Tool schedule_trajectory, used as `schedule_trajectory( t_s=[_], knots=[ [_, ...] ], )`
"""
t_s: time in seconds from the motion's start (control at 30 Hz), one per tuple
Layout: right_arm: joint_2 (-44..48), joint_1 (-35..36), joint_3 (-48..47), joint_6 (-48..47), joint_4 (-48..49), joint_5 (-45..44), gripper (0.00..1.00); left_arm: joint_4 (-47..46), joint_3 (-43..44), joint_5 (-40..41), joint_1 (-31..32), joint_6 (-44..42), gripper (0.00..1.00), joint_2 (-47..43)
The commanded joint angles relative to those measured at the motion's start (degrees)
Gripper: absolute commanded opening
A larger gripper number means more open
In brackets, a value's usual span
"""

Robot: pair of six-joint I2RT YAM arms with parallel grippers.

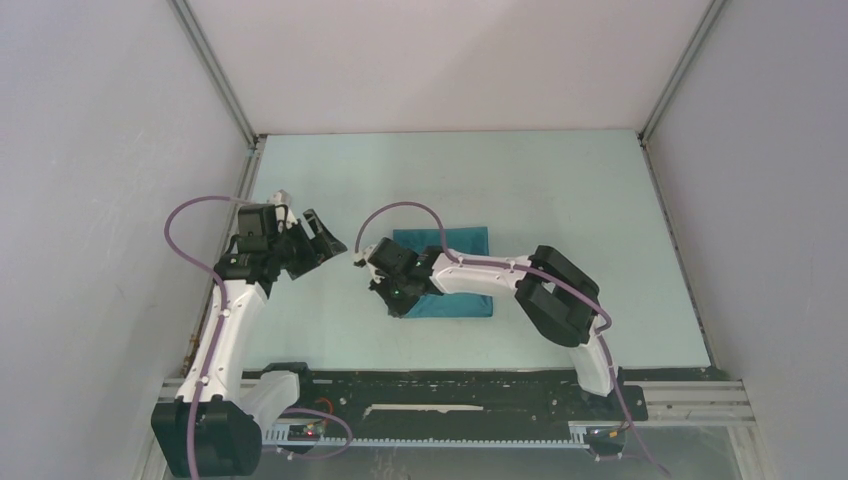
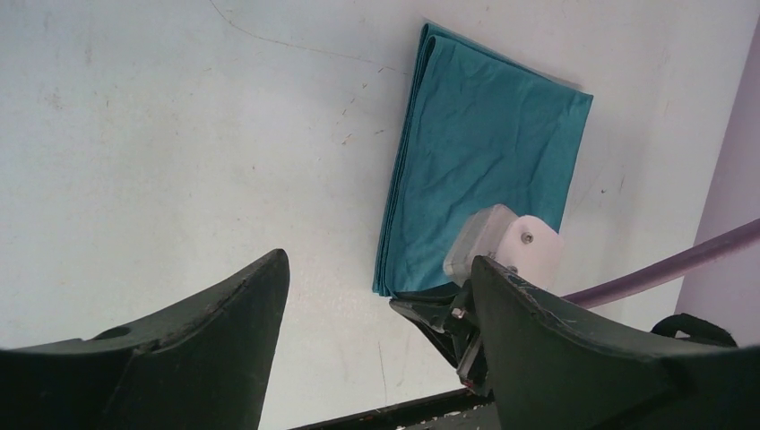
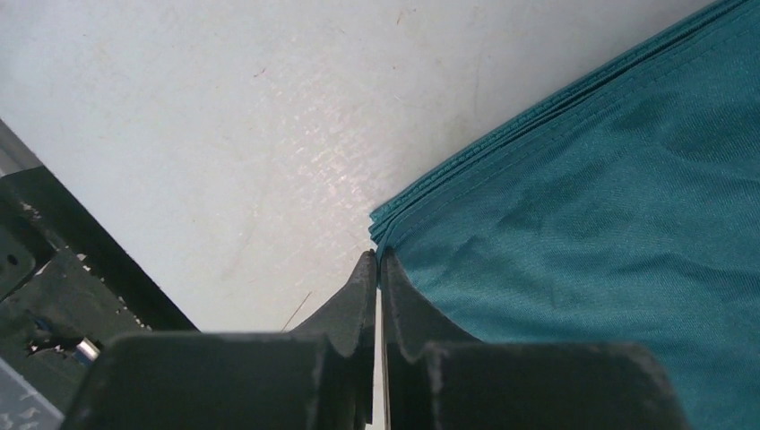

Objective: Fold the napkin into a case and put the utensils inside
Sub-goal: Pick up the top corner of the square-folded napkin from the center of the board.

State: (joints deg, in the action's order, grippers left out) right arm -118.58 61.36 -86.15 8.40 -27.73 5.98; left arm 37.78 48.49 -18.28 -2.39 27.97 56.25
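The teal napkin (image 1: 468,245) (image 2: 484,152) (image 3: 609,224) lies flat on the pale table as a folded rectangle of stacked layers. My right gripper (image 1: 398,303) (image 3: 377,260) is at its near-left corner, shut, its tips pinching the edge of the top layer. In the left wrist view the right gripper (image 2: 430,313) shows low at that same corner. My left gripper (image 1: 325,238) (image 2: 378,260) hovers open to the left of the napkin, holding nothing. No utensils and no case are in view.
Grey walls (image 1: 110,200) close in the table on the left, right and back. A black rail (image 1: 450,395) runs along the near edge by the arm bases. Purple cables (image 1: 195,215) loop from both arms.
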Motion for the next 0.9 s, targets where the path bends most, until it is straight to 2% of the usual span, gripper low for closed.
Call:
schedule_trajectory(
  t_s=[0.0,0.03,0.37,0.6,0.87],
  knots=[
    [4.9,-1.8,1.7,1.9,2.7,4.9,0.02,-1.9,-0.7,-1.2,-0.7,-0.9,0.81,-0.5],
    [5.3,-2.2,2.2,2.3,3.3,5.8,0.0,-1.9,-0.7,-1.3,-0.6,-0.8,0.81,-0.5],
    [6.5,-6.5,5.0,7.6,7.6,11.0,0.0,-2.1,-0.9,-2.1,-0.6,-0.4,0.82,-0.4],
    [5.4,-15.1,8.5,18.5,14.1,16.6,0.0,-2.1,-1.2,-2.9,-0.6,-0.1,0.81,-0.5],
    [6.3,-23.8,13.0,24.2,18.0,17.0,0.0,-2.7,-2.2,-4.0,-0.6,0.7,0.81,-0.3]
  ],
)
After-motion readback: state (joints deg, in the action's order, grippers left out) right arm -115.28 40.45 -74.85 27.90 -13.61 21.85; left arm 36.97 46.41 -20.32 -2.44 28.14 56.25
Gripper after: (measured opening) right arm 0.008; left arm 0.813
